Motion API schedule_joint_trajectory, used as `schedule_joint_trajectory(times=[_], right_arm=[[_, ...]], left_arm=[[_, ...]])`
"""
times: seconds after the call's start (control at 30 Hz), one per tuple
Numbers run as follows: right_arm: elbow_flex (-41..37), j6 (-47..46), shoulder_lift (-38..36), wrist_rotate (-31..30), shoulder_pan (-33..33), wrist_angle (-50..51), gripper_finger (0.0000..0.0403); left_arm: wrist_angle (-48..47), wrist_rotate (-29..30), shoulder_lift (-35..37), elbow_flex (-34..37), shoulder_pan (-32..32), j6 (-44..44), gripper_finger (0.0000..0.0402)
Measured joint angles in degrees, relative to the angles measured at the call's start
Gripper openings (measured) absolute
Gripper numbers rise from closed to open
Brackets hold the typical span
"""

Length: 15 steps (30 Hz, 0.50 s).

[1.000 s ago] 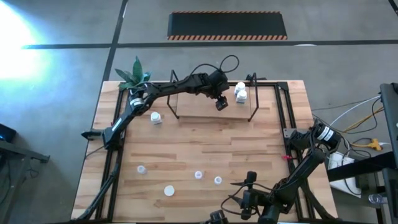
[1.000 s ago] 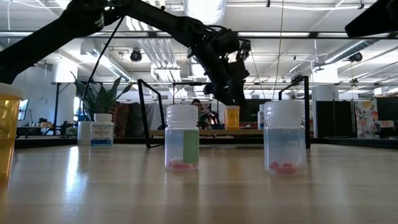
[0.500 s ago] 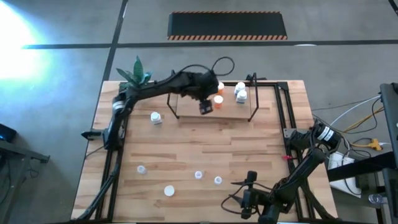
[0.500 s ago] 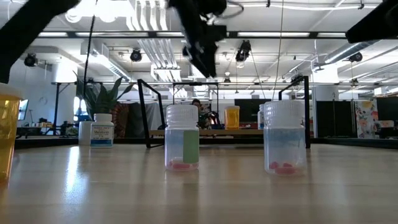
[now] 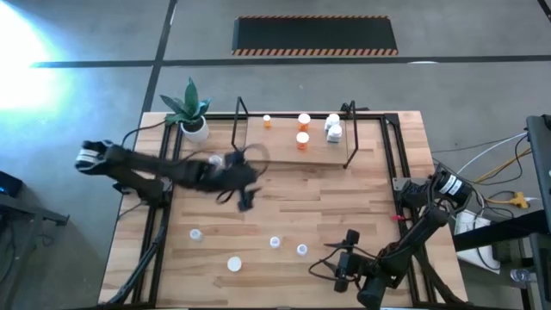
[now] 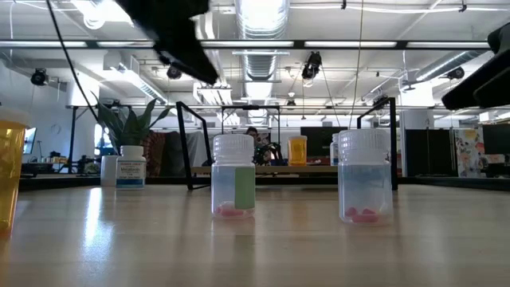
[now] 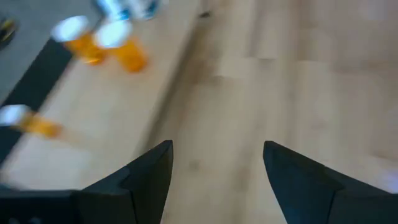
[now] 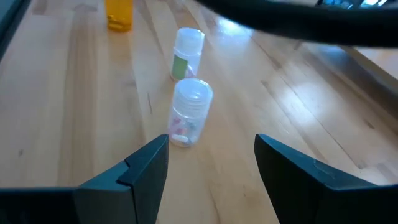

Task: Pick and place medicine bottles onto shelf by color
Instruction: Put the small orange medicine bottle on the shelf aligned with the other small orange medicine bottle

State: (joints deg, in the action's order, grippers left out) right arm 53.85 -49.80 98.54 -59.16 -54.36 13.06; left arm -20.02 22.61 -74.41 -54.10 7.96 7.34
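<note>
The shelf (image 5: 284, 146) stands at the table's far side. On it are three orange medicine bottles (image 5: 302, 139) and white or clear ones (image 5: 332, 130). Several more bottles stand on the near half of the table, among them two clear ones (image 6: 233, 177) (image 6: 365, 175) and an orange one (image 6: 8, 175). My left gripper (image 5: 245, 201) hangs open over the middle of the table, nearer than the shelf, with nothing between its fingers (image 7: 214, 149). My right gripper (image 5: 340, 263) is open low by the near edge. A clear bottle (image 8: 189, 112) stands just beyond its fingertips.
A white pot with a green plant (image 5: 191, 116) stands at the far left corner. A white labelled bottle (image 6: 130, 166) stands left of the shelf. Black wire uprights (image 6: 187, 143) frame the shelf. Bare tabletop lies between the shelf and the near bottles.
My left gripper has drawn back from the shelf, open and carrying nothing, and swung fast toward the table's near left, out over the middle of the table. The orange bottles that the arm covered a second ago now show standing on the shelf.
</note>
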Motion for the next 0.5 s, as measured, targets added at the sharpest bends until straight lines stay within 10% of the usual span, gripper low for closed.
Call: schedule_joint_trajectory(times=[0.23,0.5], right_arm=[[-0.17,1.40,0.00,-6.34,0.98,-0.28,0.0226],[2.96,7.42,0.00,-6.88,2.22,-0.55,0.0226]], left_arm=[[25.57,1.71,7.10,21.34,16.15,8.10,0.0233],[16.77,8.98,6.99,17.92,30.50,20.23,0.0233]])
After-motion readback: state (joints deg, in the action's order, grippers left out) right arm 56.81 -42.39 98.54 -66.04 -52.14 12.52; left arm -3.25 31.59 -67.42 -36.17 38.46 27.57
